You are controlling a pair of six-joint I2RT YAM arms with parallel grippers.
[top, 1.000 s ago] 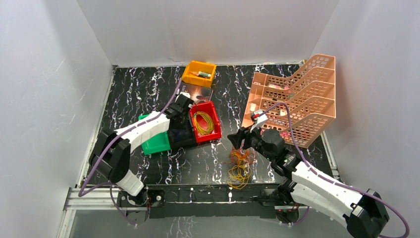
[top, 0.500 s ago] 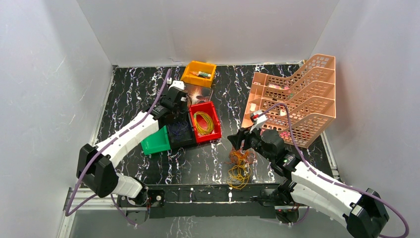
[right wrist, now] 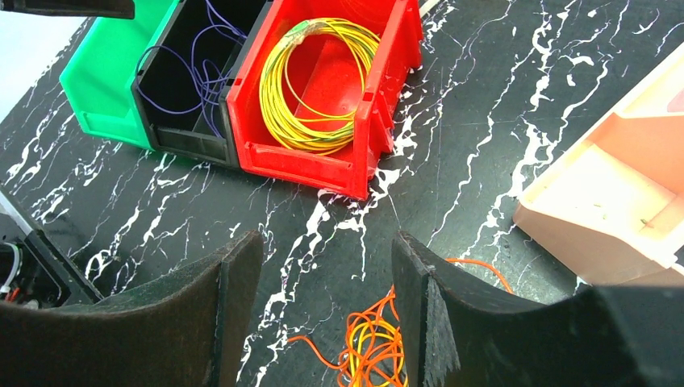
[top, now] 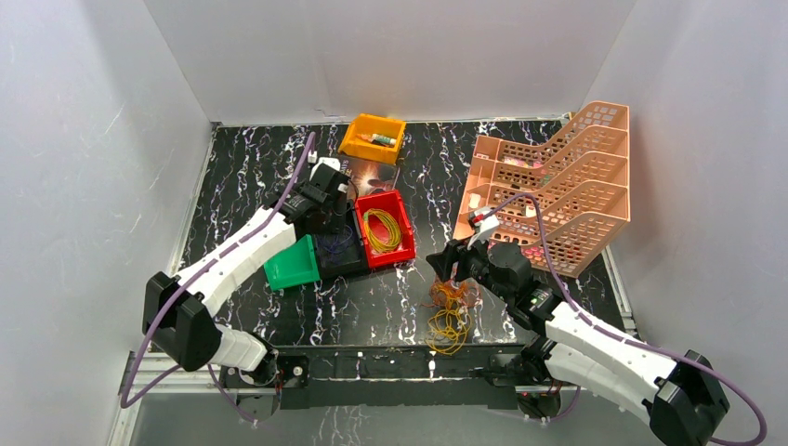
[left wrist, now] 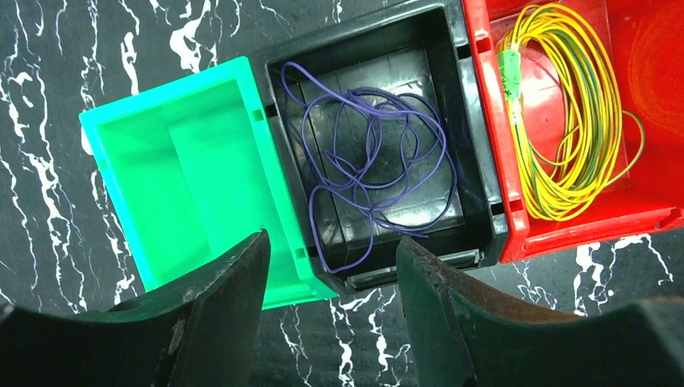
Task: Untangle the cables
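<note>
Light: bright, even, overhead | shadows: soft, faint | glare: sheen on glossy red plastic bin point(left wrist: 655, 64) | focus: wrist views' near foreground slightly soft

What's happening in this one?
Tangled cables are being sorted into bins. The left gripper hovers open over the black bin, where a purple cable lies loose. A yellow cable sits coiled in the red bin beside it, and the green bin is empty. The right gripper hangs open above an orange and yellow tangle on the table. Neither holds anything.
</note>
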